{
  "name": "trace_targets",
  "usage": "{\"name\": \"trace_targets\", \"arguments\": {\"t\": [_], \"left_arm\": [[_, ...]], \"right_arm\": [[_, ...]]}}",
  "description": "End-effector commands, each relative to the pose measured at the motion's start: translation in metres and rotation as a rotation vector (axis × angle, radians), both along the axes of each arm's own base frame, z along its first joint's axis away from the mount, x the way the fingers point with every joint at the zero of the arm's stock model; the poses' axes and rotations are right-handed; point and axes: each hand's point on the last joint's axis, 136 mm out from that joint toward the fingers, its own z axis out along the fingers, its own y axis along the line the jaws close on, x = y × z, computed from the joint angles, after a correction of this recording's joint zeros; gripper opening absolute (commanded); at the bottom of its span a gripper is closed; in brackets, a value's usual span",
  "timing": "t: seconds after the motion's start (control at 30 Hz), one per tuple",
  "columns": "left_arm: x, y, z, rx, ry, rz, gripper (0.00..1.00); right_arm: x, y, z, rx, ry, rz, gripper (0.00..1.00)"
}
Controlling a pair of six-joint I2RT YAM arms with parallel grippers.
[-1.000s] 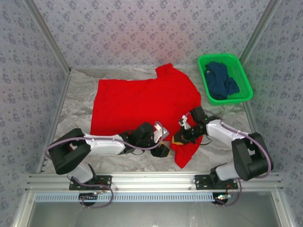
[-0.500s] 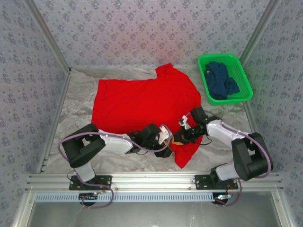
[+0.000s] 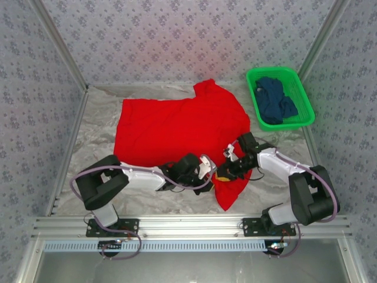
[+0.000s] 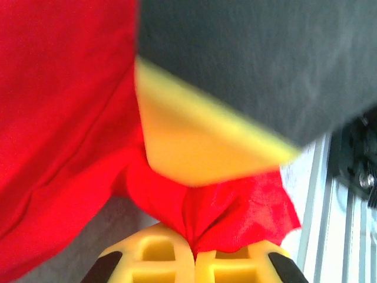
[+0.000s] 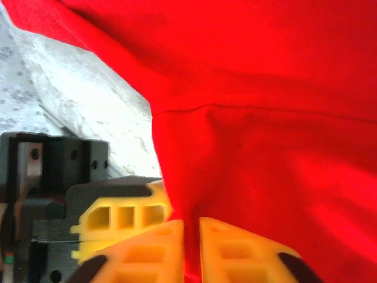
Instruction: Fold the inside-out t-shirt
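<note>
The shirt [image 3: 177, 127] lies spread on the table [image 3: 97, 124], no fold made yet. Toward the near edge, the left gripper [image 4: 194, 259] pinches its cloth. The right gripper [image 5: 191, 236], jaws narrow, holds cloth too.

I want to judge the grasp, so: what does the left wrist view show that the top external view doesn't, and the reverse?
Left wrist: the left gripper shut on a bunched fold of the red t-shirt, a seam close up. Top external: the whole shirt spread on the marbled table, the green basket holding a dark blue garment, and the right gripper beside the left. Both: the shirt's near edge in the left gripper.
</note>
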Motion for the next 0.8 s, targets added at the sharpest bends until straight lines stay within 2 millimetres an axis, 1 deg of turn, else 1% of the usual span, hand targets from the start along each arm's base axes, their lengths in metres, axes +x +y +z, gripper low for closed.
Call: {"name": "trace_targets", "arguments": {"t": [0.0,0.1,0.2,0.3,0.4,0.53,0.63,0.77], "left_arm": [[-0.023,0.017,0.002,0.148,-0.009,-0.053,0.00],[-0.038,0.031,-0.007,0.265,0.018,-0.056,0.00],[-0.046,0.040,-0.014,0.339,0.026,-0.049,0.00],[-0.051,0.044,-0.017,0.398,0.013,-0.071,0.00],[-0.058,0.045,-0.020,0.454,-0.001,-0.111,0.00],[-0.069,0.047,-0.020,0.508,-0.014,-0.176,0.00],[-0.074,0.047,-0.019,0.530,-0.016,-0.218,0.02],[-0.081,0.044,-0.015,0.529,-0.006,-0.286,0.10]], "right_arm": [[0.001,-0.017,0.000,-0.115,-0.017,0.000,0.26],[-0.003,-0.034,-0.012,-0.226,-0.001,-0.044,0.31],[-0.009,-0.051,-0.031,-0.339,0.040,-0.101,0.30],[-0.014,-0.070,-0.045,-0.457,0.068,-0.123,0.32],[-0.011,-0.087,-0.053,-0.570,0.080,-0.127,0.33],[0.003,-0.106,-0.056,-0.693,0.060,-0.125,0.33],[0.018,-0.112,-0.057,-0.747,0.043,-0.128,0.33],[0.035,-0.119,-0.061,-0.816,0.024,-0.130,0.33]]}}
